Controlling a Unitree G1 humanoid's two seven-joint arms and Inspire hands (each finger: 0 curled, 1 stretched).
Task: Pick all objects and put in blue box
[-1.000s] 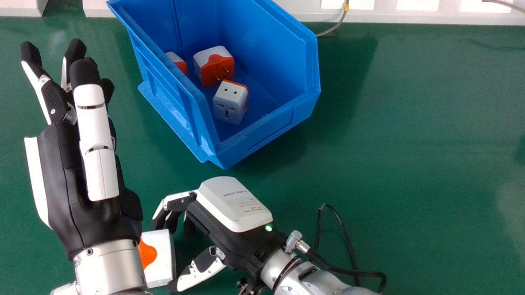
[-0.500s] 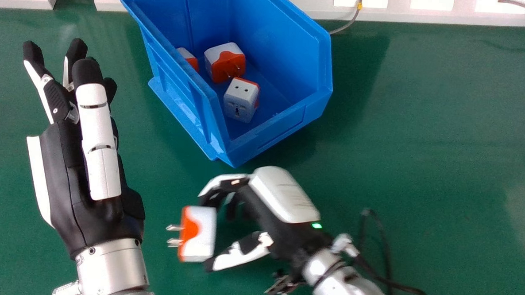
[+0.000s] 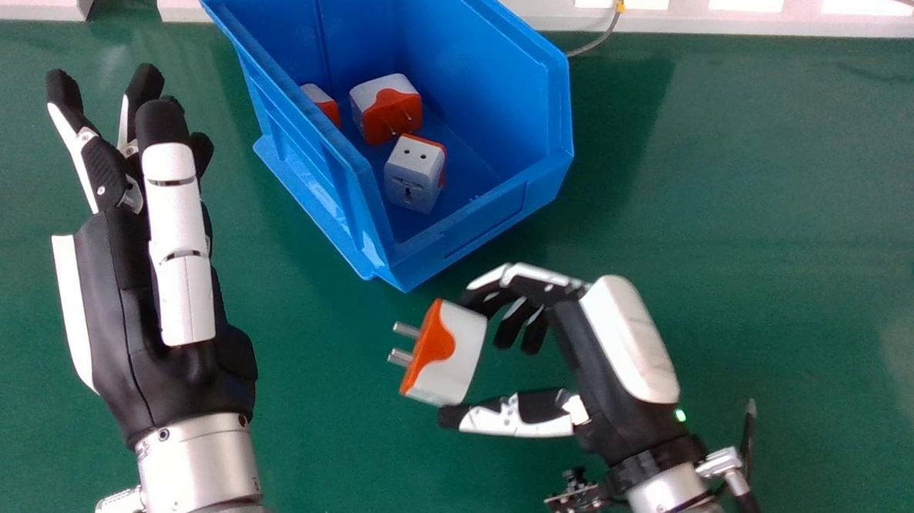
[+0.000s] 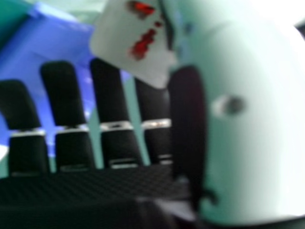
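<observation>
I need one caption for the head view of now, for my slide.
Right hand pinches an orange-and-white plug adapter before a blue bin holding three similar adapters.

We find the box (image 3: 489,219) on the table (image 3: 732,315), beyond the fingers of the right hand (image 3: 605,394), right of the left hand (image 3: 174,383); three adapters (image 3: 414,174) inside; a fourth adapter (image 3: 462,357) between right fingers and thumb (image 3: 496,420).

No text, label, brand, number or sign can be read on anything in either view.
</observation>
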